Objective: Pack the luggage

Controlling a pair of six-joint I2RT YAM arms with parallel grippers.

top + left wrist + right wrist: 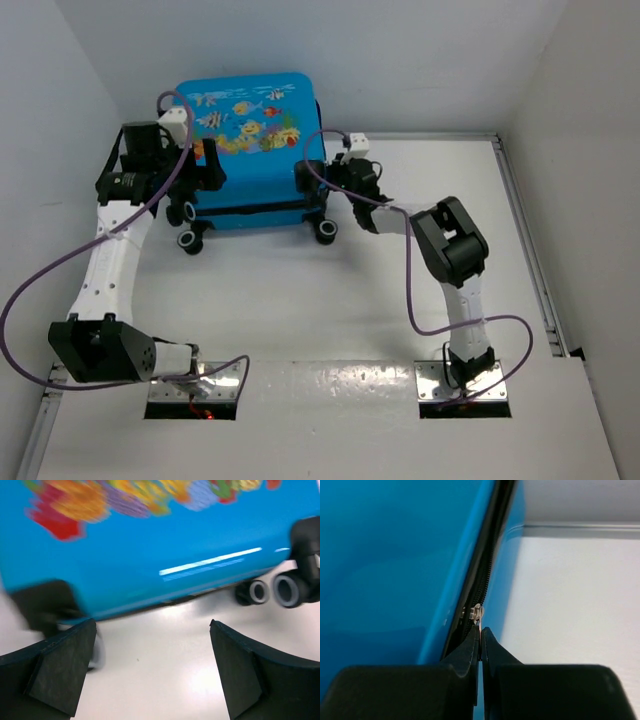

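- We find the luggage (pixel 250 150) closed, printed face up, at the back of the table (pixel 350 300), just left of centre, wheels (pixel 327 230) toward the arms.
- We note the right gripper (pixel 480 630) pinched tight on the silver zip pull (pixel 478 614) of the black zipper band (pixel 487 555).
- We note the left gripper (pixel 151 630) spread wide, holding nothing, high over the table just beside the luggage's wheeled edge.

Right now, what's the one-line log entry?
luggage: lid down | left gripper: open, empty, near wheels | right gripper: shut on zipper pull
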